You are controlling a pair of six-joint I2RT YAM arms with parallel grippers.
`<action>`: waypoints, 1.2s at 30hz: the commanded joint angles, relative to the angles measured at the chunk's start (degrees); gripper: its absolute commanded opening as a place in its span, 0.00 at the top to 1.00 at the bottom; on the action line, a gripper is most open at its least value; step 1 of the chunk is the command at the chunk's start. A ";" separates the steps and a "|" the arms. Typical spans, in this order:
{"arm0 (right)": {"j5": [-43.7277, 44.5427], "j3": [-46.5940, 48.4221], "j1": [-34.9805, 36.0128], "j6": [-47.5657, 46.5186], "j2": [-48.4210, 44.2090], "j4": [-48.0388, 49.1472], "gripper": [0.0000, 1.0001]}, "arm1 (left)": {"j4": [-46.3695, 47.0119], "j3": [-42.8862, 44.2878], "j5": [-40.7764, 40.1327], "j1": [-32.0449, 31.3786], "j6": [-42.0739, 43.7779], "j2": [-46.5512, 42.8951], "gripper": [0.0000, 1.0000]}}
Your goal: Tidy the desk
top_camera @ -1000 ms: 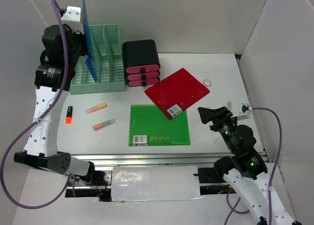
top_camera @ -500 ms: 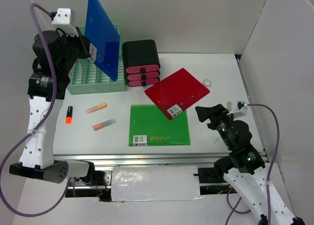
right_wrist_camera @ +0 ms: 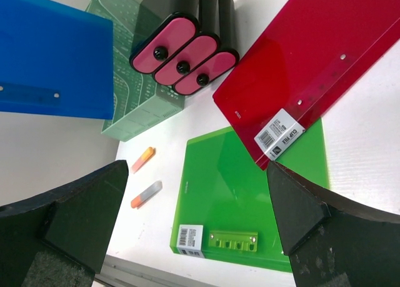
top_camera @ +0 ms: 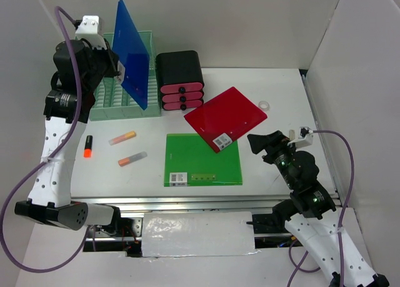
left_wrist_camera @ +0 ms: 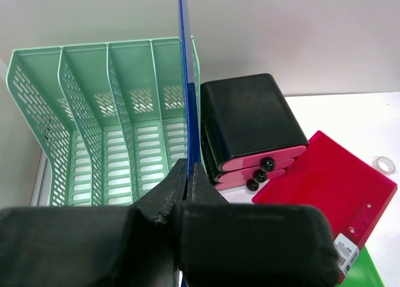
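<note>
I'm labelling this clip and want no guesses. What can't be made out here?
Lower edge of the flat blue plastic folder: left wrist view, hidden by the jaws of the left gripper.
Small white ring: top view, too small to identify.
Left end of the mint-green slotted rack: top view, behind the left arm.

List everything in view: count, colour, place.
desk: 1, white, under everything
rack: 1, mint green, back left
blue folder: 1, blue, upright over the rack's right side; whether it is in a slot is unclear
drawer box: 1, black with pink fronts, right of rack
red folder: 1, red, centre, overlapping green folder's far right corner
green folder: 1, green, front centre
ring: 1, white, right of red folder
long markers: 2, orange-tipped, left of green folder
stubby marker: 1, orange and black, far left
left claw: 1, black, shut on blue folder
right claw: 1, black, open, front right, holding nothing
</note>
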 commanded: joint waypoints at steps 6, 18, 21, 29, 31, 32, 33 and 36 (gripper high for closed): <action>-0.12 1.04 0.14 -0.60 2.10 4.65 0.00 | 9.20 0.09 -1.61 -0.03 1.66 1.66 1.00; -0.47 1.21 0.14 -0.60 2.98 4.92 0.00 | 9.46 6.41 -2.23 -0.03 1.13 9.13 1.00; -0.90 1.48 0.14 -0.43 2.98 4.75 0.00 | 11.74 5.55 -2.14 -0.03 1.65 10.10 1.00; -1.70 0.69 0.14 0.71 2.36 4.57 0.00 | 17.71 2.64 -2.58 -0.03 2.01 11.95 1.00; -1.78 0.51 0.14 0.80 2.45 4.74 0.00 | 18.43 1.94 -2.58 -0.03 2.01 12.39 1.00; -2.05 0.51 0.14 0.72 2.54 4.66 0.00 | 18.43 1.85 -2.58 -0.03 2.09 12.56 1.00; -1.96 0.68 0.23 0.63 2.71 4.57 0.00 | 18.52 1.76 -2.58 -0.03 2.01 12.83 1.00; -1.79 0.77 0.14 0.45 2.80 4.66 0.00 | 19.74 0.01 -2.23 -0.03 2.01 13.00 1.00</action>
